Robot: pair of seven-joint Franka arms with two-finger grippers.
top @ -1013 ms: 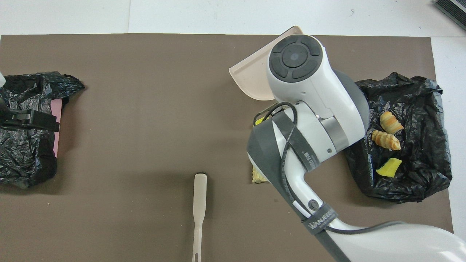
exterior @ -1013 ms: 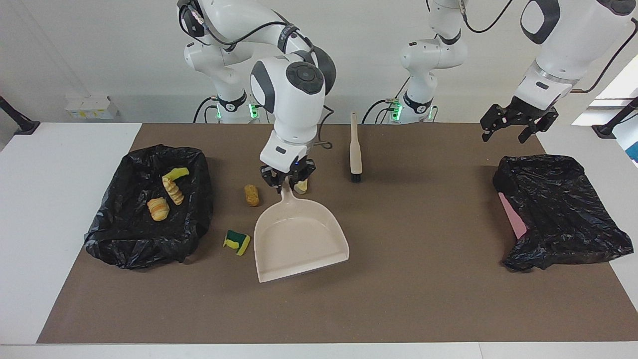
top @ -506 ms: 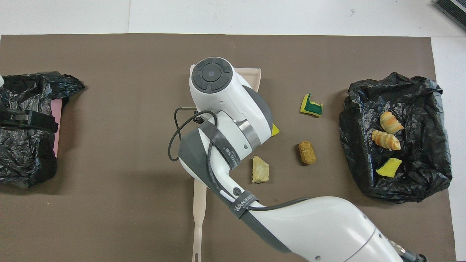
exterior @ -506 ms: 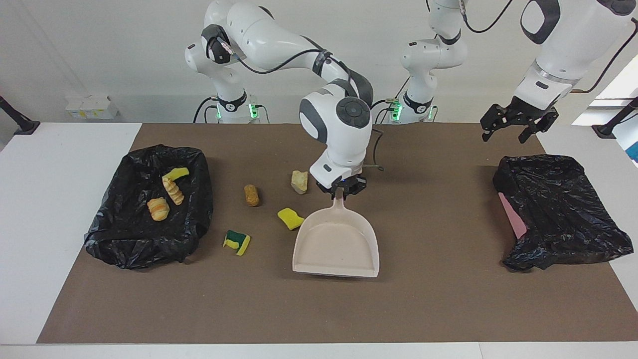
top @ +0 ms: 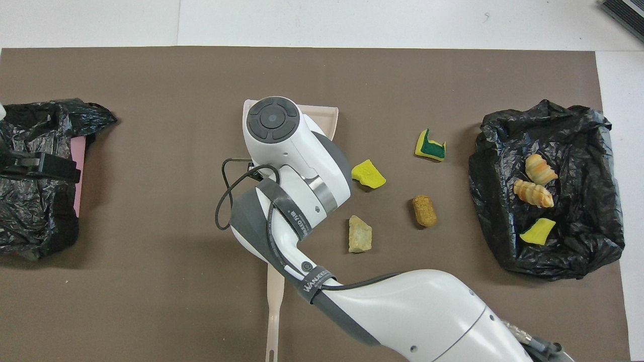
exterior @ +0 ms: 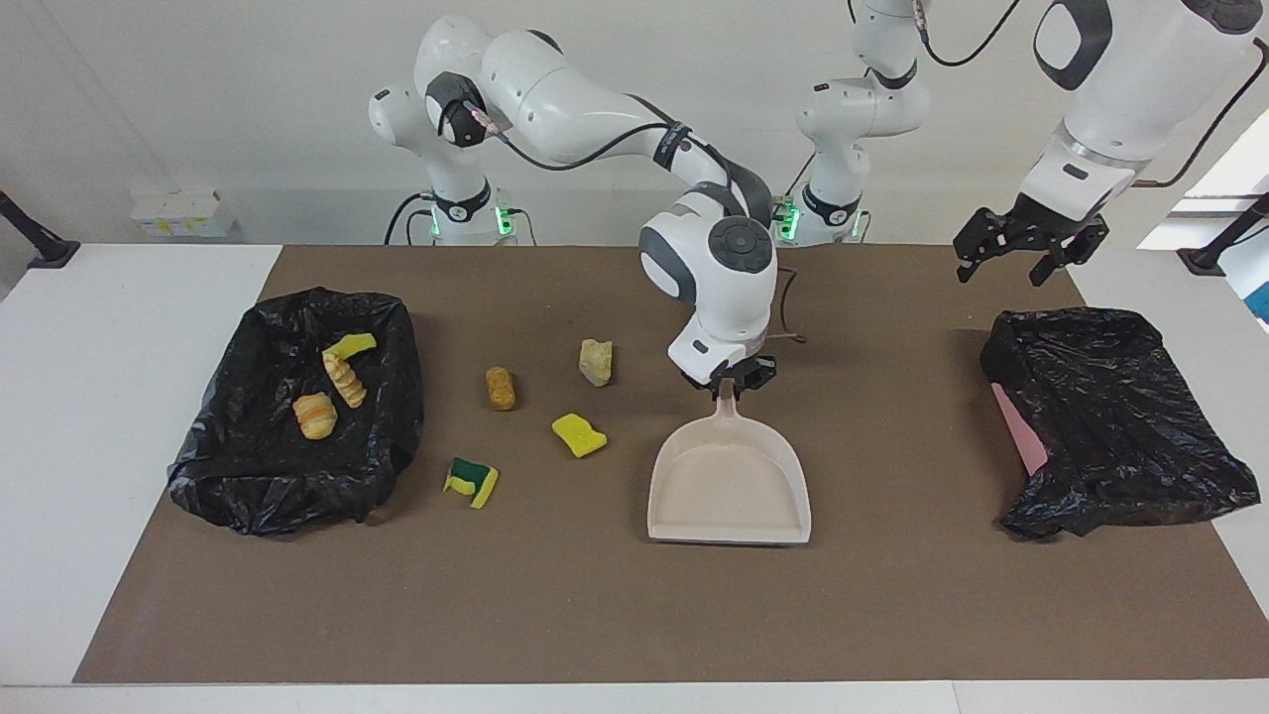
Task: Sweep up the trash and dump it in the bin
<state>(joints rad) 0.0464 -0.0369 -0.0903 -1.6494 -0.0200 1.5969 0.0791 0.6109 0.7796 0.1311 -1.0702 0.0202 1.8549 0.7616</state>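
Scraps: four loose, three bagged; right pincer grips dustpan, left pincer seemingly agape.

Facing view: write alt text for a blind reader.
The right hand holds an empty dustpan by its handle at mid-table. Four scraps lie on the mat between it and a bin holding three more; the left hand waits open over another bin.
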